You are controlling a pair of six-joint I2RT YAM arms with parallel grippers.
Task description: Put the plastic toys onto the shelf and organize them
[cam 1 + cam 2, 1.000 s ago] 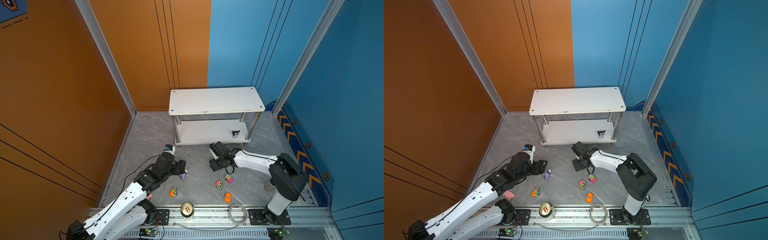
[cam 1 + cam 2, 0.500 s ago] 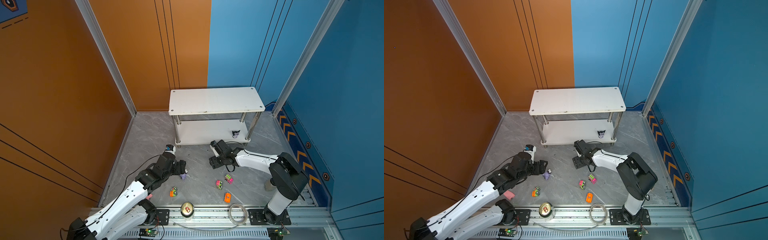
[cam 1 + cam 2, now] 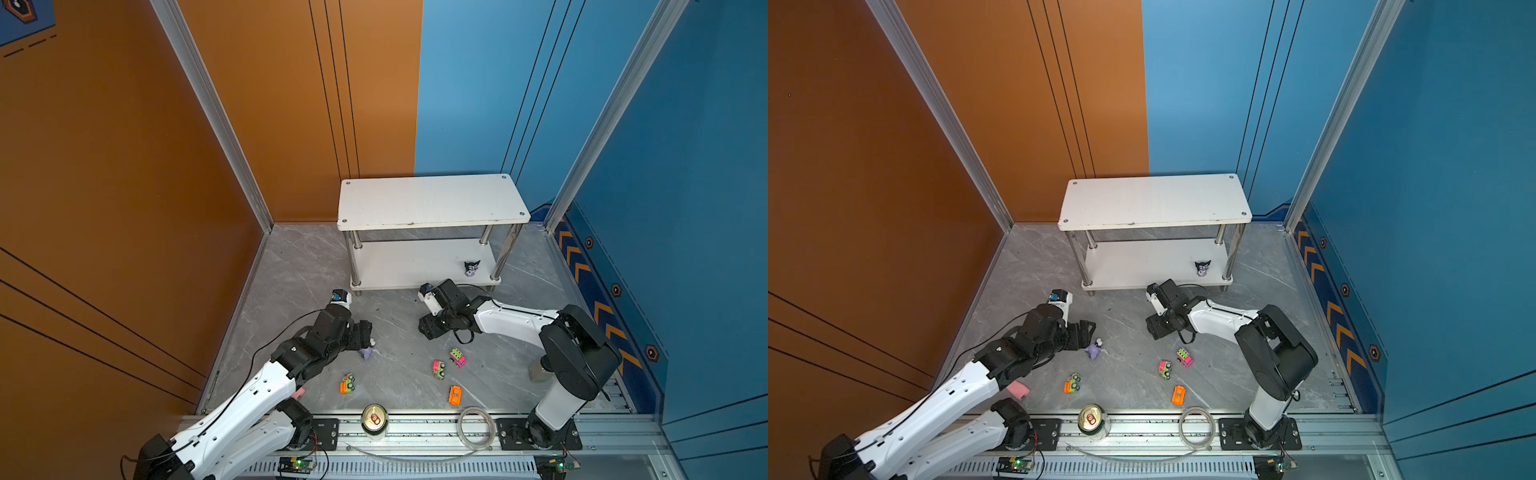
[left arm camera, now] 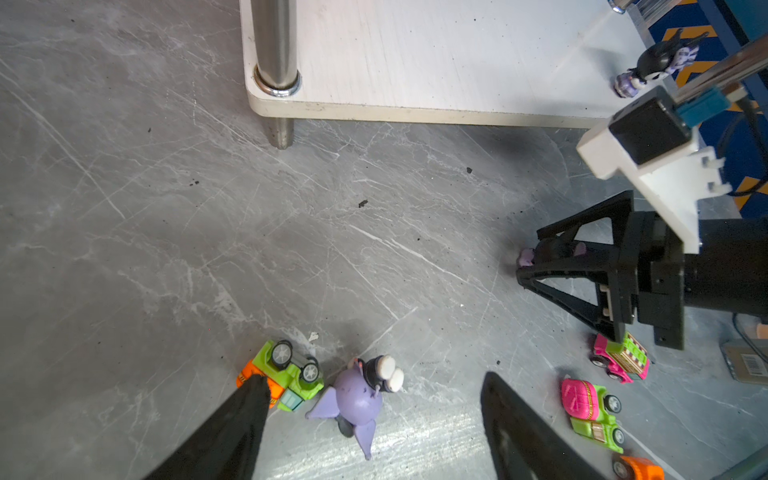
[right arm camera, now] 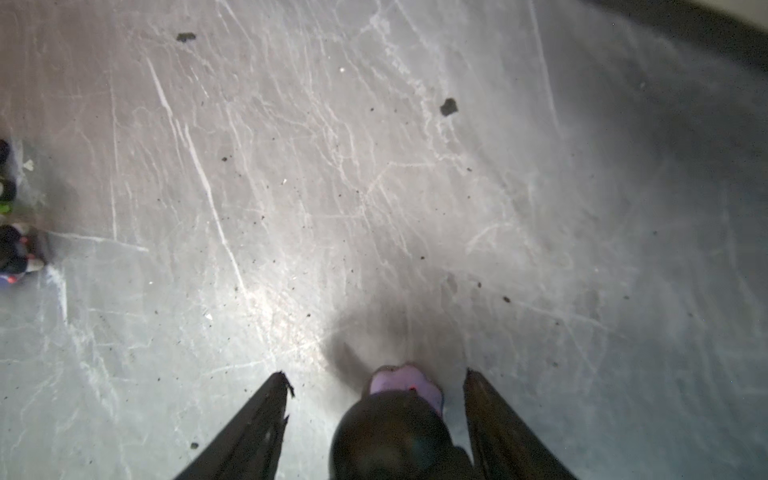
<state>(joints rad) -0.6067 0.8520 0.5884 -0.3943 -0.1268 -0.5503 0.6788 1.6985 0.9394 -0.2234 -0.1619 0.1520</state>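
The shelf (image 3: 432,199) stands beyond both grippers and holds one toy: a standing figurine (image 3: 472,268), upright on the lower tier (image 3: 407,262), at the end just past the right gripper (image 5: 376,374).

The right gripper is down at the floor (image 3: 399,328) with its jaws spread. A second figurine (image 5: 390,428) sits between its fingers (image 5: 257,428). Bare floor shows between the toy and at least one finger, so nothing pinches it.

The left gripper (image 4: 374,378) is also spread wide and held well above the floor. A third figurine (image 4: 357,401), purple and tipped over, lies just ahead of its fingertips, between them and nearer one than the other. It touches neither, as far as the wrist view shows. An orange-and-green car (image 4: 286,376) lies just beside that toy, at the tip of the nearer finger.

Behind the right gripper, back toward its arm's base, a first pink-and-green car (image 3: 438,369) and a second pink-and-green car (image 3: 457,357) lie close together. An orange car (image 3: 455,395) lies farther back.

Counted, there are three figurines, one on the shelf and two on the floor. Four cars are in view, all on the floor. One drink can (image 3: 374,419) and one clear tape ring (image 3: 459,423) sit at the rail (image 3: 419,428), well behind both grippers.
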